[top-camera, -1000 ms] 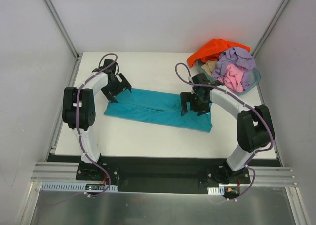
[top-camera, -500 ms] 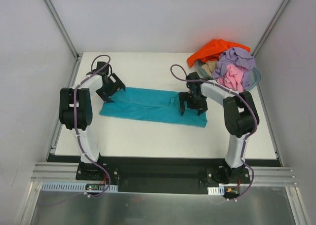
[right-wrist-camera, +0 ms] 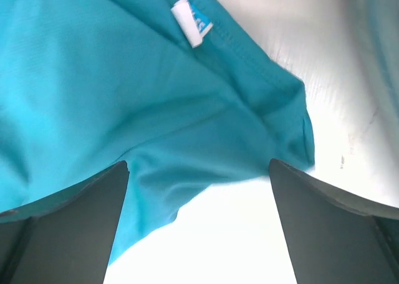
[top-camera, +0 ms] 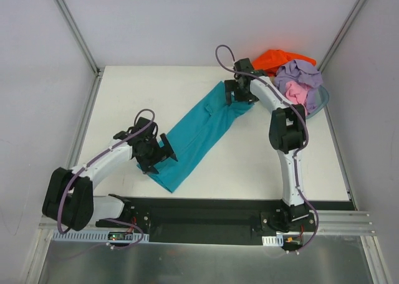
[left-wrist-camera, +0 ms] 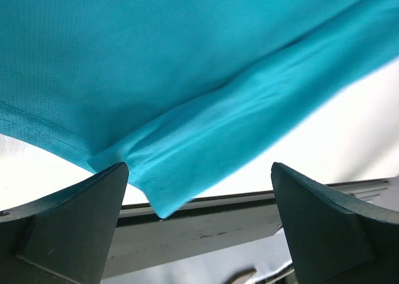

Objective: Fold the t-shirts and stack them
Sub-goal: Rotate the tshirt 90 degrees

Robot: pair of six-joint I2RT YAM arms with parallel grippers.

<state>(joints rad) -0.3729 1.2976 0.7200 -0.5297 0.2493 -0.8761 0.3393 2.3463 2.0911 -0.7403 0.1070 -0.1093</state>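
Observation:
A teal t-shirt (top-camera: 202, 131) lies stretched out diagonally, from the near edge of the white table (top-camera: 124, 97) to the far right. My left gripper (top-camera: 161, 159) hovers open at its near end. In the left wrist view the hem corner (left-wrist-camera: 159, 206) reaches the table's front edge, and nothing sits between the fingers of that gripper (left-wrist-camera: 199, 167). My right gripper (top-camera: 240, 96) stands open over the collar end. The right wrist view shows the white neck tag (right-wrist-camera: 187, 22) beyond that open gripper (right-wrist-camera: 199, 164). Orange (top-camera: 272, 60), lavender (top-camera: 299, 75) and pink (top-camera: 294, 96) shirts are piled at the back right.
The pile rests in a grey-blue round basin (top-camera: 321, 100) at the far right corner, just behind the right arm. A black rail (top-camera: 206, 209) runs along the table's near edge. Grey walls close in the left, back and right sides.
The teal shirt has swung from lying across the table to a diagonal. My left gripper moved to the near edge. My right gripper moved back toward the basin. Both stayed open.

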